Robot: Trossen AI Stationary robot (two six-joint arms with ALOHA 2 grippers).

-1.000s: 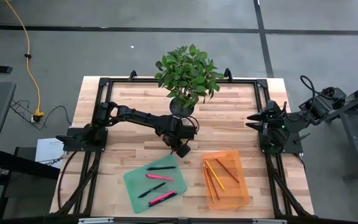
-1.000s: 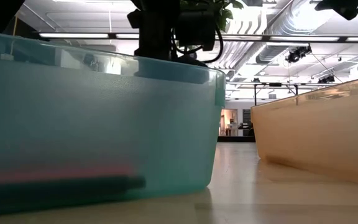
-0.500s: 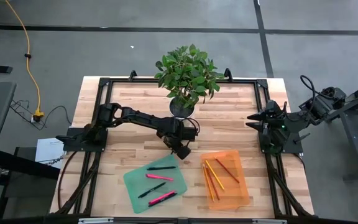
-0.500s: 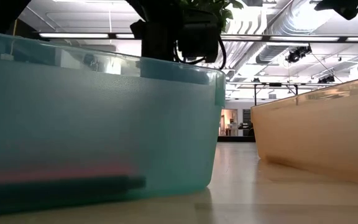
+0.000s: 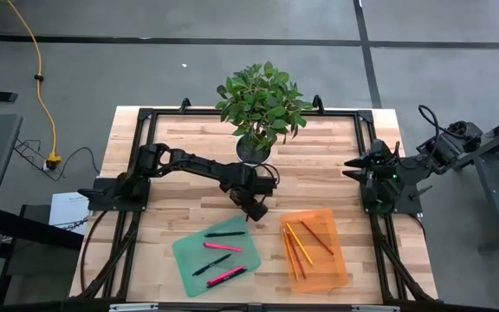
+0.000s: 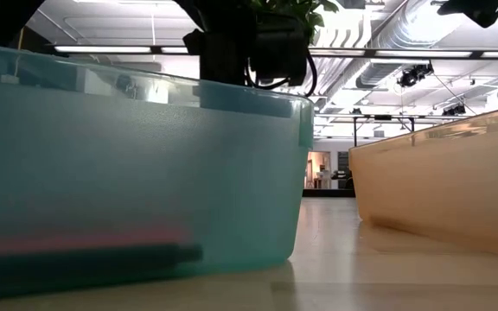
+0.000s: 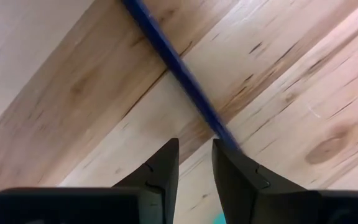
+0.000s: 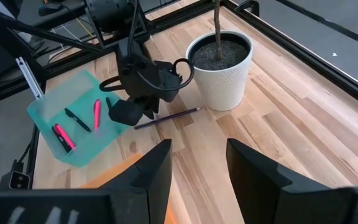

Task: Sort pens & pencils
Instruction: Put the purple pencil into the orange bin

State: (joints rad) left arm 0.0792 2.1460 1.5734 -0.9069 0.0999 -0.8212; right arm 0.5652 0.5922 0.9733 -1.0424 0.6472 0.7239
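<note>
Blue pencil (image 7: 179,65) | on table, unmoved | left claw (image 7: 195,163) shifted slightly, open above it

Five pens (image 5: 218,251), five pencils (image 5: 303,241), two trays (image 5: 189,251), one plant (image 5: 262,100).

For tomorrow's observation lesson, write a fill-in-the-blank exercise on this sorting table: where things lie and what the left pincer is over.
1. The pens lie in the ____ tray.
2. The pencils lie in the ____ tray.
3. The left pincer hangs open above a ____ pencil on the bare table.
4. The plant stands in a ____ pot.

Missing words: green; orange; blue; white
</note>
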